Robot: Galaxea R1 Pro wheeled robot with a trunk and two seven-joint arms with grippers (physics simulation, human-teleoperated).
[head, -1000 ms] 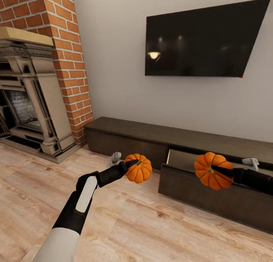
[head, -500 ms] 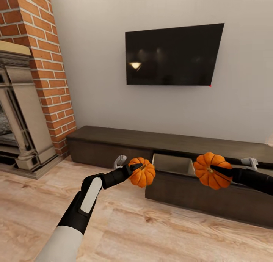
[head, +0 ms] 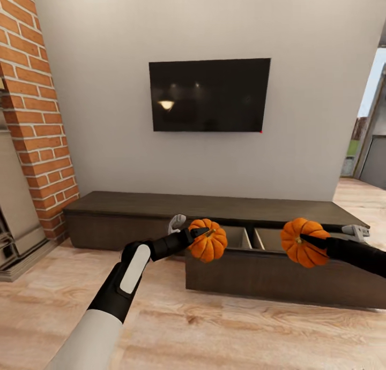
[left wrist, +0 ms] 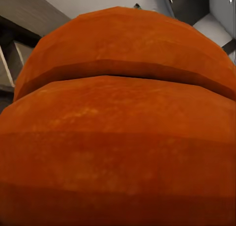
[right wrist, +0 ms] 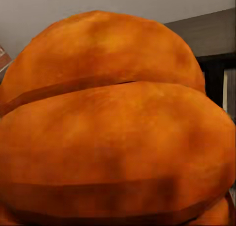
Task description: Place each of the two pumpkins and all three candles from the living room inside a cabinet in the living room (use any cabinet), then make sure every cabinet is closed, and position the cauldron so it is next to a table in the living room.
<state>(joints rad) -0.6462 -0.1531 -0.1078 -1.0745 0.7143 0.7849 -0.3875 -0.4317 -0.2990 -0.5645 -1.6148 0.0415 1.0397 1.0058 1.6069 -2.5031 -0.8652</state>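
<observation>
Pumpkins numbered two, one per arm. The left gripper [head: 206, 233] was clamped on the left pumpkin [head: 208, 241], a dark finger lying across its top by the stem; up close in the left wrist view that pumpkin [left wrist: 123, 123] showed as broad orange ribs. The right gripper [head: 304, 240] was clamped on the right pumpkin [head: 304, 250], and the right wrist view gave the same close orange wall [right wrist: 113, 132]. Both hung in the air just in front of the cabinet [head: 134, 204], one long, low, dark wood unit against a pale wall. Its drawer [head: 268, 276] stood pulled out, two compartments showing inside. One black television [head: 209, 95] hung above, a brick chimney column [head: 37, 118] rose at the left, and light wood floor [head: 214, 332] ran underneath. A doorway [head: 370, 129] opened at the far right. The right pumpkin seemed tipped with its stem end toward the robot, though the finger covered it.
</observation>
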